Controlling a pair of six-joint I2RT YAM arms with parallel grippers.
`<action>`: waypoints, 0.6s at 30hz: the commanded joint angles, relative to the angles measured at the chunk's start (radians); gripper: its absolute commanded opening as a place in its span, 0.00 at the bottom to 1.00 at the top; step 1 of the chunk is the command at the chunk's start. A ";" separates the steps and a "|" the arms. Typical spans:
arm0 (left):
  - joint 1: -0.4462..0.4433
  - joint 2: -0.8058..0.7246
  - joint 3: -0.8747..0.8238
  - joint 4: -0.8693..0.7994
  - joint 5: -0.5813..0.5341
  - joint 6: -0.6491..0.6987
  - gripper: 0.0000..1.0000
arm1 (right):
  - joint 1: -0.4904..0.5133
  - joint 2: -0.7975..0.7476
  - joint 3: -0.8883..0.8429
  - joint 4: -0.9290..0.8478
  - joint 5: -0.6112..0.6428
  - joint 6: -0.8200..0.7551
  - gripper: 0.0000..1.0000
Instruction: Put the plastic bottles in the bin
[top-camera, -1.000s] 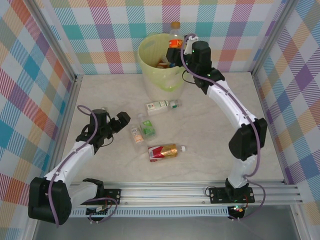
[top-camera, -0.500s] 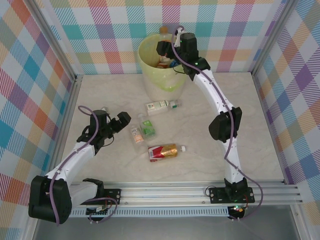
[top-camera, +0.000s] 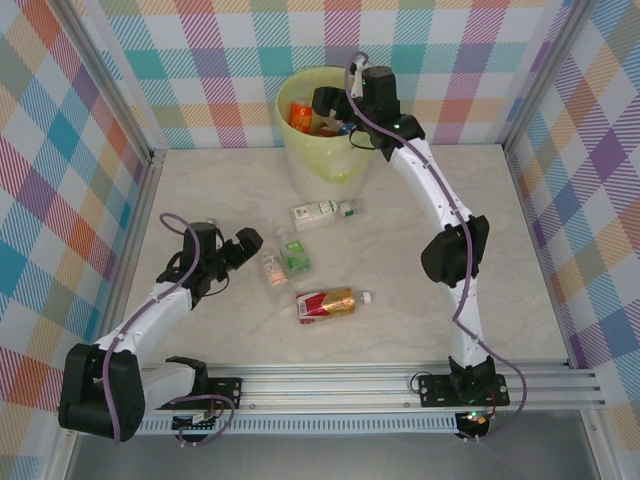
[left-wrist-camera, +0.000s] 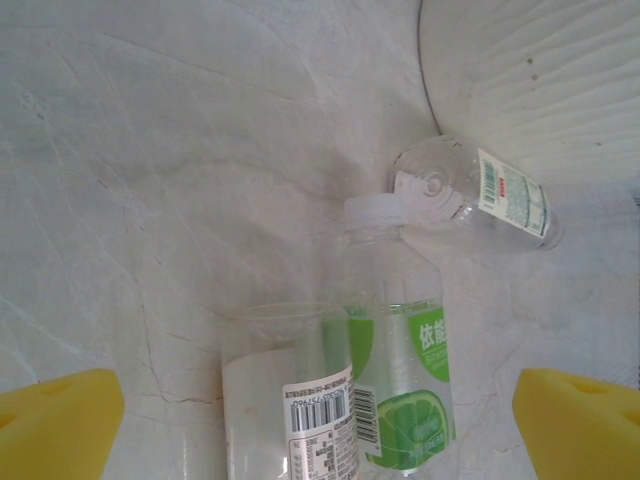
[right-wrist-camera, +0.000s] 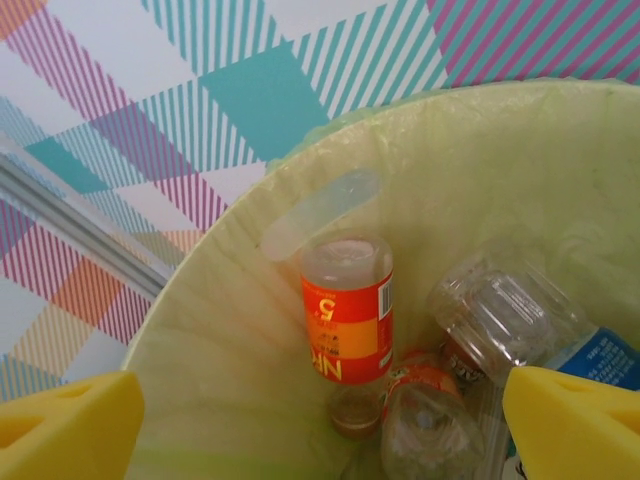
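A bottle with a red and gold label (top-camera: 326, 302) lies on its side on the worktop (top-camera: 420, 290). It is to the right of the left tool (top-camera: 244, 246) and well apart from it. This tool sits low over the worktop with its yellow pads (left-wrist-camera: 60, 425) spread wide, released, and it grasps nothing.

Just ahead of the left tool two clear bottles lie side by side and touch. One is a bottle with a green lime label (left-wrist-camera: 405, 375) and a white cap, the other a bottle with a white barcode label (left-wrist-camera: 300, 405). In the left wrist view the lower ends of both are cut off by the picture's edge, and the small print cannot be read.

Further ahead of this tool lies a third bottle with a white label (left-wrist-camera: 485, 190), just beside the foot of the bin (top-camera: 330, 165). Whether it touches the white cap I cannot tell.

The bin is round, tapered and lined with a pale yellow-green bag. The right tool (top-camera: 322, 100) hangs over its mouth with the pads apart, holding nothing.

Below this tool an orange-label bottle (right-wrist-camera: 345, 320) leans on the inner wall. Beside it are a crumpled clear bottle (right-wrist-camera: 500, 310) and a blue-label bottle (right-wrist-camera: 600, 362), which the right pad partly hides.
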 joint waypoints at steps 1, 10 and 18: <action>0.018 0.025 0.031 -0.045 0.007 -0.020 1.00 | 0.004 -0.134 -0.056 0.003 -0.053 -0.045 0.94; 0.014 0.038 0.067 -0.121 0.089 0.005 1.00 | 0.004 -0.448 -0.481 0.152 -0.115 -0.057 1.00; -0.081 0.006 0.103 -0.263 0.000 0.080 1.00 | 0.004 -0.785 -0.983 0.342 -0.087 -0.003 1.00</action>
